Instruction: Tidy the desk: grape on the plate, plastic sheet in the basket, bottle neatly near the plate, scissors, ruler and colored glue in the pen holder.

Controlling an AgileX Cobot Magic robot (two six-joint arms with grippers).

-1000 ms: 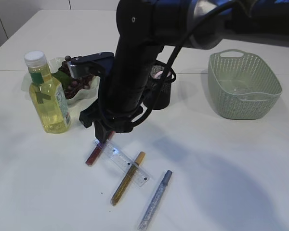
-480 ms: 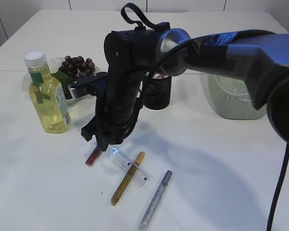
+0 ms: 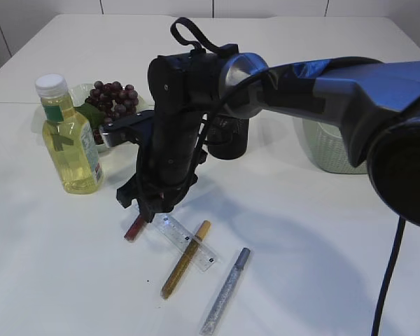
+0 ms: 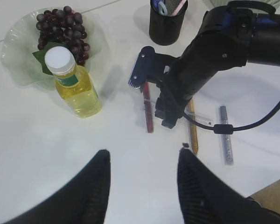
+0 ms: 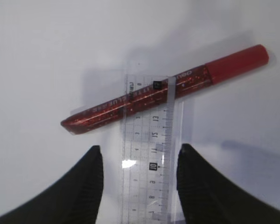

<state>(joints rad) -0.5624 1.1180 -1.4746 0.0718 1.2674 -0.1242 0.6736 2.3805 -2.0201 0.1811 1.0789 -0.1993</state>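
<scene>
Both fingers of the right hand [image 5: 139,186] straddle the ruler [image 5: 149,154], spread apart.

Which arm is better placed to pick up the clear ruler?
Right. Its open end effector hangs directly over the clear plastic ruler; the left end effector is off to the side, over bare table.

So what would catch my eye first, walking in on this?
Probably the big black arm bending over the middle of the white table, its open right gripper hovering above a clear ruler and red glitter glue pen. Then the yellow bottle at left, beside grapes on a plate.
</scene>
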